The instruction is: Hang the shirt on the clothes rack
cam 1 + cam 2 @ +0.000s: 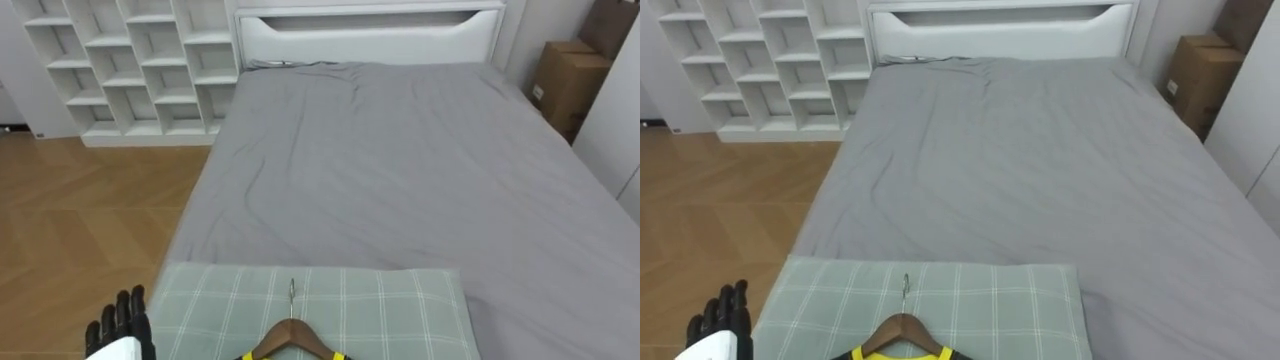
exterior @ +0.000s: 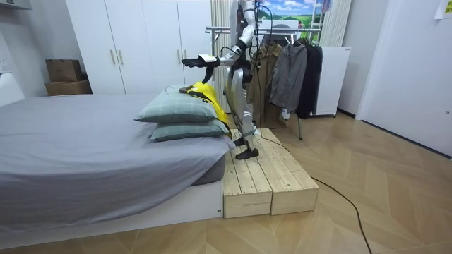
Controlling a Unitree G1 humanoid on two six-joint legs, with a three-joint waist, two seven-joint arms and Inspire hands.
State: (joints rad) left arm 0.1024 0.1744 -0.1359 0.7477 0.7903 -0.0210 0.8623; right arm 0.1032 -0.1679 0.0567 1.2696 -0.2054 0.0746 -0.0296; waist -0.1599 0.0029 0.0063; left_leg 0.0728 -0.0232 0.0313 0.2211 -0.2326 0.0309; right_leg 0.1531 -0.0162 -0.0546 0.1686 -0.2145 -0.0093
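The grey bed (image 1: 400, 170) stretches away from the robot, which stands on a wooden platform (image 2: 258, 176) at its pillow end. White shelves (image 1: 130, 60) stand off the bed's far left corner. A rack (image 2: 217, 30) behind the robot holds dark clothes (image 2: 291, 74). Two checked pillows (image 2: 173, 109) are stacked at the bed's near end. A cardboard box (image 1: 568, 80) sits beside the bed at the far right; what it holds cannot be seen. On the top pillow (image 1: 400, 310) lies a yellow shirt (image 2: 212, 101) on a wooden hanger (image 1: 291, 335), hook pointing toward the headboard (image 1: 370, 35). The shirt's lower part drapes off the pillows toward the robot. The left robot hand (image 1: 122, 318) hovers just off the top pillow's left edge, apart from hanger and shirt, fingers straight and holding nothing.
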